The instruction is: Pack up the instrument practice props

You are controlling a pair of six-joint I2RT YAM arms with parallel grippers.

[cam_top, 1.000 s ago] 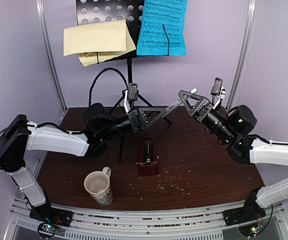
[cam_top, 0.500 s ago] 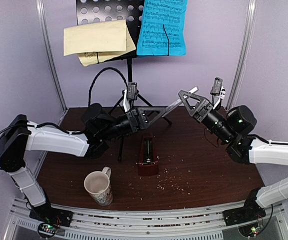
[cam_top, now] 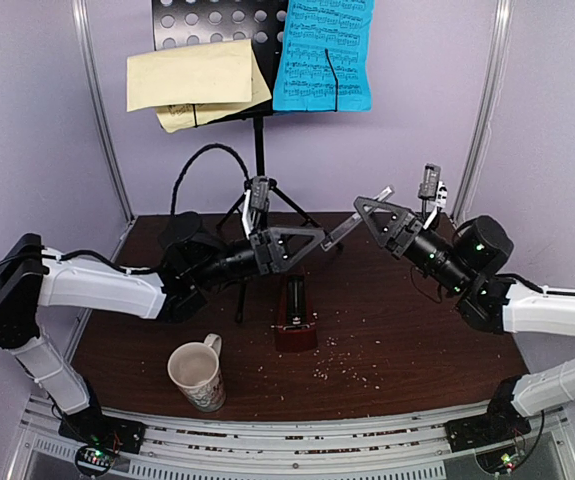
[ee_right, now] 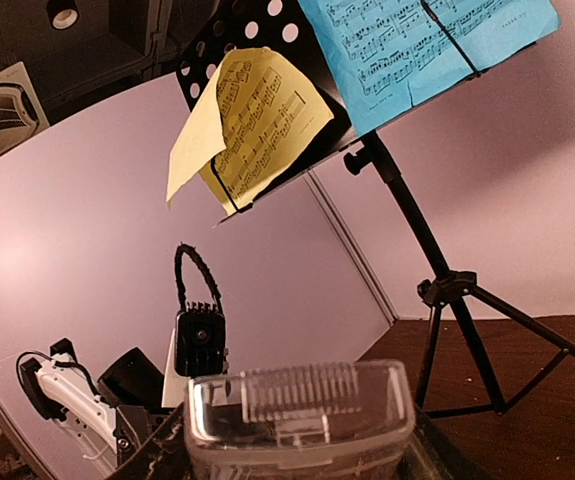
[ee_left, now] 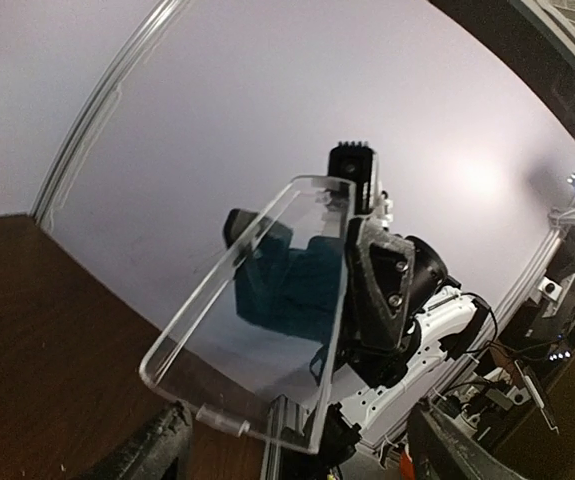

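Above the tabletop, in the overhead view, the clear plastic cover spanned between the left pincer and the right pincer. It hung just over the pyramid metronome, probably to be refitted before packing. The music stand carried the blue sheet and the yellow sheets. In the left wrist view, the left pincer's fingers stood spread and released, with a gap beside the cover's near end. In the right wrist view, the right pincer was clenched on the cover's other end, seemingly bearing it alone.

Pale lilac walls enclose a dark brown table, with silver posts at its back corners.
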